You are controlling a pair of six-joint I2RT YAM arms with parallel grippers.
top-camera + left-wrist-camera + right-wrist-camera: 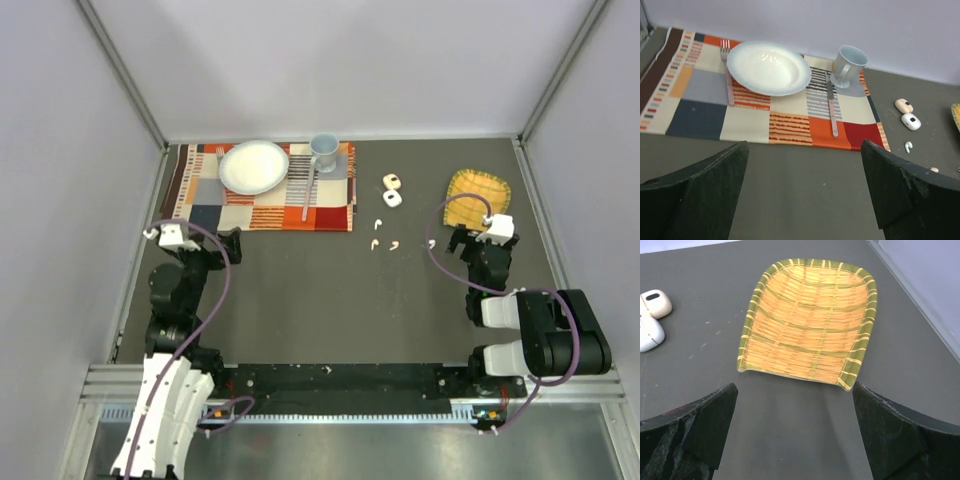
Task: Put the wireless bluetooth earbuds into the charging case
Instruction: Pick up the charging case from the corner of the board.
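Nearest the camera, the left gripper point(802, 192) hangs over bare dark table point(300, 300) with its jaws spread wide and nothing between them. The right gripper point(795, 432) is likewise wide open and holds nothing, poised just short of the near edge of a woven bamboo tray point(810, 325), which has nothing in it.

Out in the middle of the table lie the earbuds: three close together point(379, 224) point(374, 243) point(394, 244) and a fourth point(432, 243) apart to the right, near the right gripper. They are tiny flecks from above, two white and two cream-orange, and which way each lies cannot be made out. In the left wrist view only one earbud point(908, 146) shows clearly; another is cut off behind the right-hand finger.

Just beyond the earbuds sit two small rounded cases, a cream one point(394, 181) and a white one point(393, 198), nearly touching. Each shows a dark patch on top; whether the lids are open cannot be told.

Farther left, against the back wall, a patchwork placemat point(700, 110) carries a white plate point(768, 67) with nothing on it, a fork point(728, 75) partly under the plate's left rim, a knife point(831, 107) to its right, and a pale blue mug point(848, 65) whose inside is not visible.
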